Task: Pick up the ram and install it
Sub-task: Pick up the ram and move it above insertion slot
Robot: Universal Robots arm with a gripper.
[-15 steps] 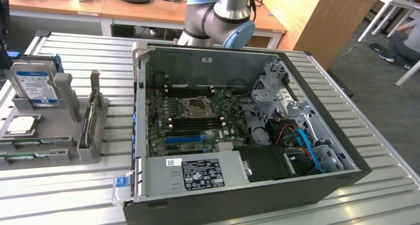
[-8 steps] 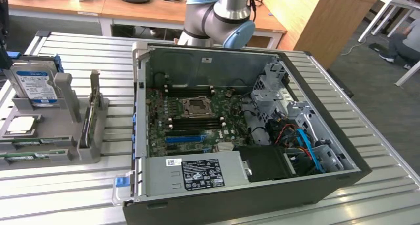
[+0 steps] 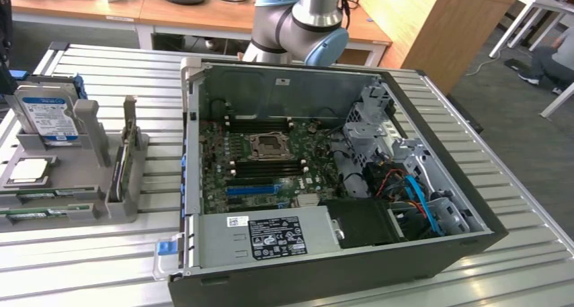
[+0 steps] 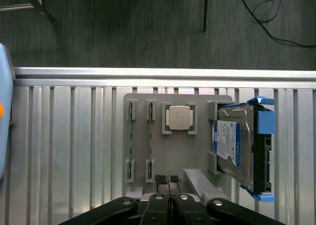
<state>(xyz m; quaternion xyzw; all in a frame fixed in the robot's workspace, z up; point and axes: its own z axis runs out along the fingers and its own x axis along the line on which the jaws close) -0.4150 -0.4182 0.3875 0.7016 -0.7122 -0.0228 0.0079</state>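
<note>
Two ram sticks stand on edge in slots of a grey holder (image 4: 177,156): one ram (image 4: 131,141) and a second ram (image 4: 149,138) beside it, thin and green. My gripper (image 4: 168,179) hangs above the holder's edge, near the end of the second stick. Its black fingertips (image 4: 160,179) are pressed together and hold nothing. In the exterior view the holder (image 3: 90,206) stands at the left of the open computer case (image 3: 341,267), and the green ram edges (image 3: 40,195) show low on it. The motherboard (image 3: 260,166) lies inside the case.
On the holder a square silver processor (image 4: 178,118) and a hard drive (image 4: 236,146) with a blue-white label sit beside the sticks. The robot arm (image 3: 300,25) rises behind the case. The slatted metal table (image 3: 502,186) ends near dark floor (image 4: 148,32).
</note>
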